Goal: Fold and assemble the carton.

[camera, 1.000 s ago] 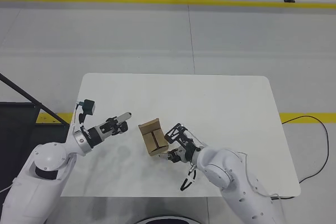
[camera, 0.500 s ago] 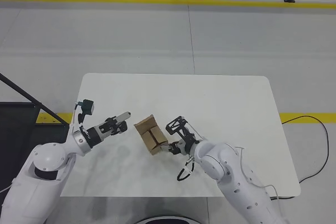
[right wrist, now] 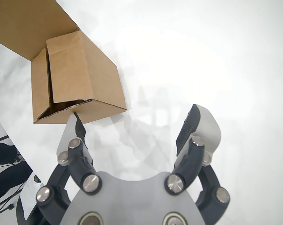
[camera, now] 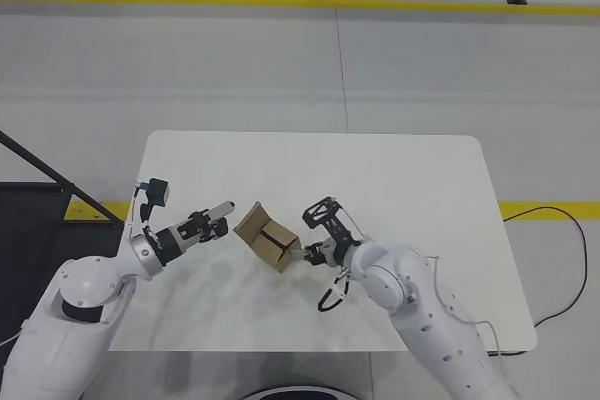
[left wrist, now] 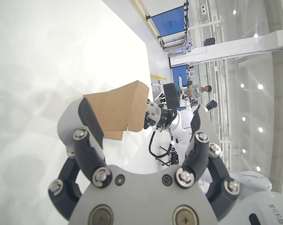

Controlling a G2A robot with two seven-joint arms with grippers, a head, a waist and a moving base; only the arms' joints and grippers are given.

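Note:
A small brown carton (camera: 265,237) lies on its side on the white table (camera: 400,180), its end flaps partly folded in and one long flap sticking out. My left gripper (camera: 222,218) stands open just left of it, and in the left wrist view the carton (left wrist: 118,111) sits close in front of the open left gripper (left wrist: 143,122). My right gripper (camera: 302,254) is open at the carton's right end. In the right wrist view one fingertip (right wrist: 78,124) touches the edge of the carton (right wrist: 73,78) at its flapped end, with the right gripper (right wrist: 134,127) holding nothing.
A black stand leg (camera: 30,165) and a dark mat (camera: 20,230) lie off the table's left edge. A cable (camera: 570,260) runs on the floor to the right. The table's far and right parts are bare.
The right gripper has pushed away from the front edge, turning the carton and sliding it toward the left gripper. The left arm has stayed still.

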